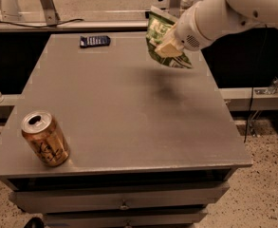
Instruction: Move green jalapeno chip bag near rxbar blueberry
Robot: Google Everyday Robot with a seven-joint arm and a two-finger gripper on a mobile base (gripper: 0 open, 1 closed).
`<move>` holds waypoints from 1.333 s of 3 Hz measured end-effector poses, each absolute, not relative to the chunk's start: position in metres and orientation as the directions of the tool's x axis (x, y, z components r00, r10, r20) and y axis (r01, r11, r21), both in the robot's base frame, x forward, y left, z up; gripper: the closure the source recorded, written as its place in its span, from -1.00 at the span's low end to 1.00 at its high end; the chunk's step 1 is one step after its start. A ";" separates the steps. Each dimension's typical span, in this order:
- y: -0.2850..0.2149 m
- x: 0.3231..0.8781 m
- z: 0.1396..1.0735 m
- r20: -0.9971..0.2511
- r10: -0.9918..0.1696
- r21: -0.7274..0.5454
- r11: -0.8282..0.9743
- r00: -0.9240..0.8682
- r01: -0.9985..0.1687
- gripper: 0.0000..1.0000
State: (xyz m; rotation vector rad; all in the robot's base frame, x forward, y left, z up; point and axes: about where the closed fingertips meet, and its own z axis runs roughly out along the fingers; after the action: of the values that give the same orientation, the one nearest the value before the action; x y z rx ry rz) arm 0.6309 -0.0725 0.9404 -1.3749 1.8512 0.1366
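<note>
Right now you are holding the bag [156,30] in the gripper [167,47], whose jaws are pinching it across the middle. The bag is hanging clear of the worktop [129,122], above the far right corner, and its shadow is falling on the bare surface just below. It is tilting, with its long axis running from upper left down to lower right and one white sealed end pointing up.

The bar [95,41] is lying flat beside the far edge, toward the far left corner, with its long axis running along that edge. From the jaws it is sitting off along the far edge toward the left, so you are looking at a sideways carry along that edge, then a lowering beside the bar.

The can [44,138] is standing at the near left corner, well apart from that line, so it is probably posing no obstacle.
</note>
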 end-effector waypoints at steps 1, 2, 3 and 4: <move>-0.057 0.679 0.941 -0.714 -0.700 -0.382 0.396 -0.006 -0.835 1.00; -0.029 0.733 0.945 -0.769 -0.635 -0.387 0.380 0.067 -0.840 1.00; 0.009 0.776 0.951 -0.809 -0.573 -0.385 0.351 0.129 -0.853 1.00; 0.030 0.797 0.947 -0.816 -0.559 -0.381 0.330 0.146 -0.864 1.00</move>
State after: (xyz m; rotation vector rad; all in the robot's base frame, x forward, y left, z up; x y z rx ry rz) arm 0.7975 0.0297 0.9469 -1.3459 1.5313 0.3592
